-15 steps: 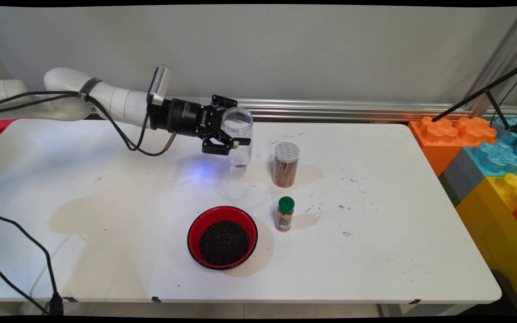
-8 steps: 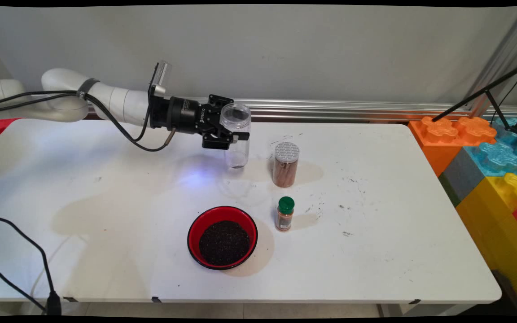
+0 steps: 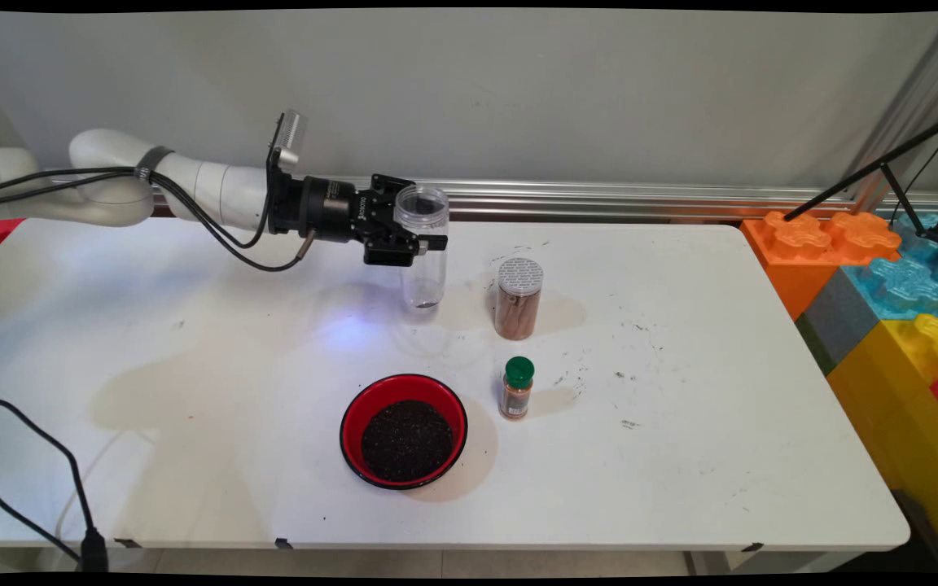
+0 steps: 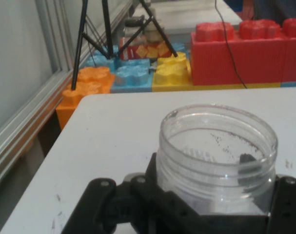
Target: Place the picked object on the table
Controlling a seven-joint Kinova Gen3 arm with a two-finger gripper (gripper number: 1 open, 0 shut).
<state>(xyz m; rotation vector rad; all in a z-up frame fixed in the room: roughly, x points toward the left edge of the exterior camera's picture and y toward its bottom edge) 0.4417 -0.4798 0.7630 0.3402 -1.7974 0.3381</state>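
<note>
You have the table (image 3: 681, 456) filling most of the frame, toy blocks (image 3: 884, 277) at its right edge. Upper centre-left, your gripper (image 3: 424, 244) is pinching the jar (image 3: 422, 248) just under its rim. The jar is upright, long axis vertical, open mouth up, its base a little above the tabletop. Right of it stands a canister (image 3: 518, 298); lower centre, a bowl (image 3: 404, 430) and a bottle (image 3: 516, 388).
</note>
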